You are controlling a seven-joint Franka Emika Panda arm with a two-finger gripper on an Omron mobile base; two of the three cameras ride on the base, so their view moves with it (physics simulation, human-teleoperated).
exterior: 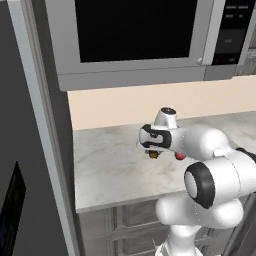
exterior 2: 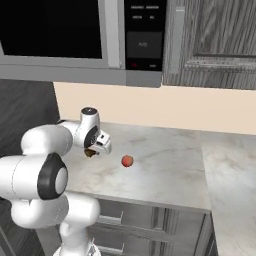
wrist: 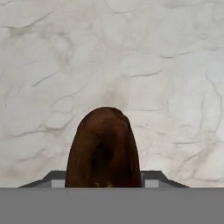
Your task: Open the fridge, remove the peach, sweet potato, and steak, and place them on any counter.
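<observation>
The counter, a marbled slab over grey drawers, is seen below the microwave. The gripper is held above the slab, pinched on the sweet potato, which is clamped between its tips. The peach is seen resting on the counter, near the gripper.

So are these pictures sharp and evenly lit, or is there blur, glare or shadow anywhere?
Hand view: the sweet potato in the end effector looms large and soft-edged, with a faint shadow on the counter above it. Right base view: flat, even light, and the peach casts a small soft shadow. Left base view: the microwave window is plain black, without glare.
</observation>
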